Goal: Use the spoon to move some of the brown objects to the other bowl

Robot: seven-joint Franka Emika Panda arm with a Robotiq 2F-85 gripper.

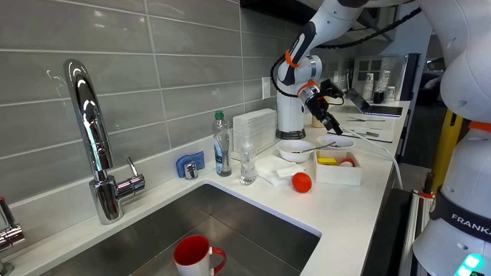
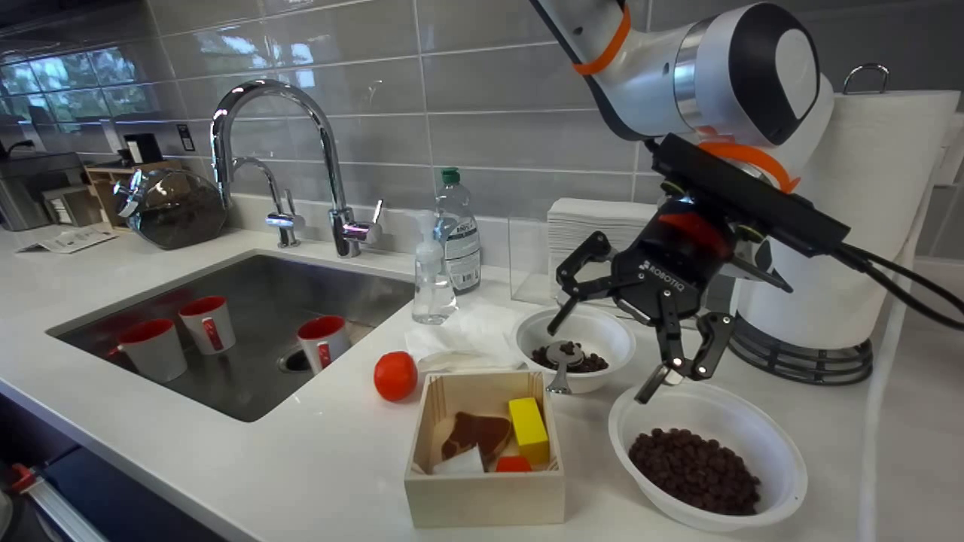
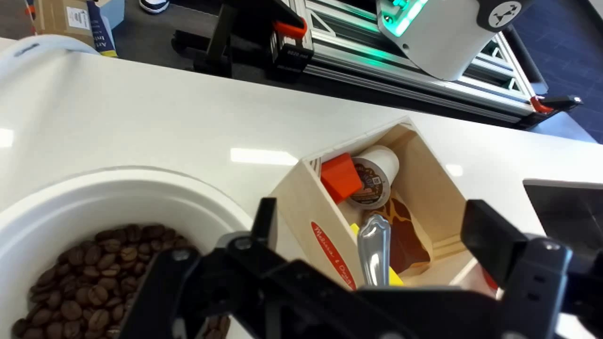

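Gaping, ROBOTIQ jaws hang near the spoon (image 3: 375,252) and seemingly "Melissa & Doug" box (image 3: 306,212).

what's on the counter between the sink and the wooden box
A round red object lies between the sink and the wooden box, as both exterior views show. Crumpled white paper lies there too, nearer the wall.

Arm (image 1: 330,23) bent, gripper (image 2: 605,354) slanting downward, fingers (image 2: 563,316) spread wide; exact wrist (image 2: 723,83) twist hard to judge.
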